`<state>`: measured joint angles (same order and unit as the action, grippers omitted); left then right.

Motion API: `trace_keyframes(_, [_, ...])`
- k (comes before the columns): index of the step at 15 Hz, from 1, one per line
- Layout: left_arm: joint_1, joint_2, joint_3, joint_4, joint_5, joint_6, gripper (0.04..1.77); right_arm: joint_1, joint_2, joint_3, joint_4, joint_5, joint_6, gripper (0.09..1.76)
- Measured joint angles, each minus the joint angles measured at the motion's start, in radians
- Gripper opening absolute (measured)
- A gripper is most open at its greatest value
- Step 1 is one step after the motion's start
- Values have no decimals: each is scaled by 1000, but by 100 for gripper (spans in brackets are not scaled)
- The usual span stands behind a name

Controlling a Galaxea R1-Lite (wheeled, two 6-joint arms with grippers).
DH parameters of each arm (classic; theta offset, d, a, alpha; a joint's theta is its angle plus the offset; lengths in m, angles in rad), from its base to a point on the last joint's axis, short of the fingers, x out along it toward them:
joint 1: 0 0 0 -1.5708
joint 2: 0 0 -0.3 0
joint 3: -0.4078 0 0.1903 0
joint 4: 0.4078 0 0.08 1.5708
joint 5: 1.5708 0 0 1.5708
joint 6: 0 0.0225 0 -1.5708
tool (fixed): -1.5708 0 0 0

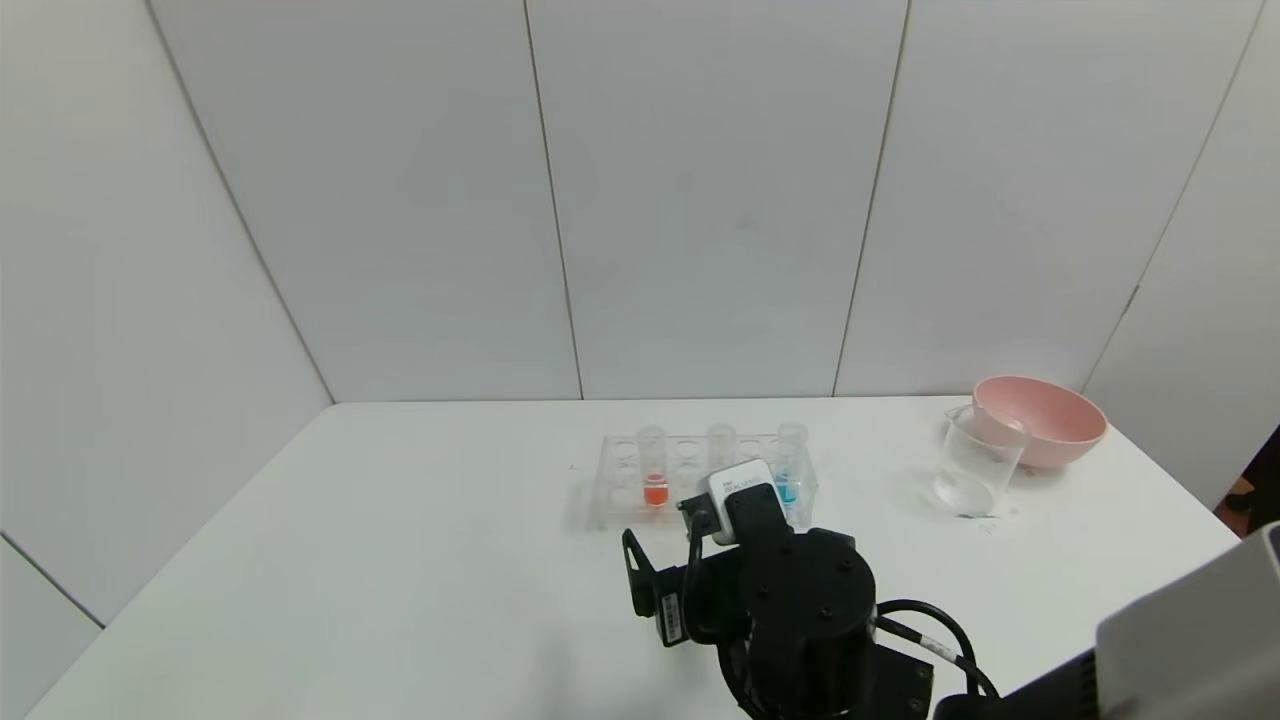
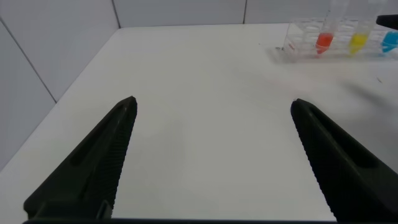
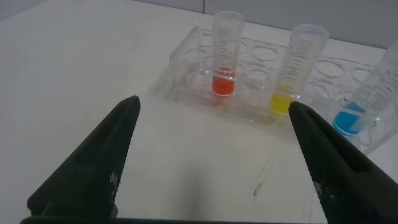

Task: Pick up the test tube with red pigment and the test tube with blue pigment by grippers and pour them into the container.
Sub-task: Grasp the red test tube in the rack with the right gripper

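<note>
The right tool hangs spread wide and empty just before the rack, where the red tube and blue tube stand upright (a yellow one between). The left tool, also spread, is over bare table; the beaker stands in front of the pink bowl.

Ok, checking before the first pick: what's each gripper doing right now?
Left gripper: jaws open, holding nothing, over bare table.
Right gripper: jaws open, holding nothing, just short of the tube rack.

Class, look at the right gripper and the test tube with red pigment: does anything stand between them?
Nothing visible does. The right gripper is open and faces the test tube with red pigment, upright in the clear rack, with only bare table between them.
</note>
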<state>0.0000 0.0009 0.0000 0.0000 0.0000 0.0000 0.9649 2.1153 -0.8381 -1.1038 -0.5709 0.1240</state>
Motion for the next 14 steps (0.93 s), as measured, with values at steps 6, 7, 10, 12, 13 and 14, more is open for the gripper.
trace_keyframes(6, [0, 0, 0, 0, 0, 0, 176, -58, 101, -246, 133, 67, -4, 171])
trace_keyframes(7, [0, 0, 0, 0, 0, 0, 176, -71, 117, -281, 150, 78, -4, 171])
trace_keyframes(10, [0, 0, 0, 0, 0, 0, 176, -90, 158, -349, 177, 90, -6, 171])
trace_keyframes(12, [0, 0, 0, 0, 0, 0, 176, -97, 182, -388, 182, 90, -7, 171])
trace_keyframes(13, [0, 0, 0, 0, 0, 0, 176, -101, 195, -406, 184, 90, -8, 171])
trace_keyframes(14, [0, 0, 0, 0, 0, 0, 176, -101, 204, -420, 192, 89, -9, 171])
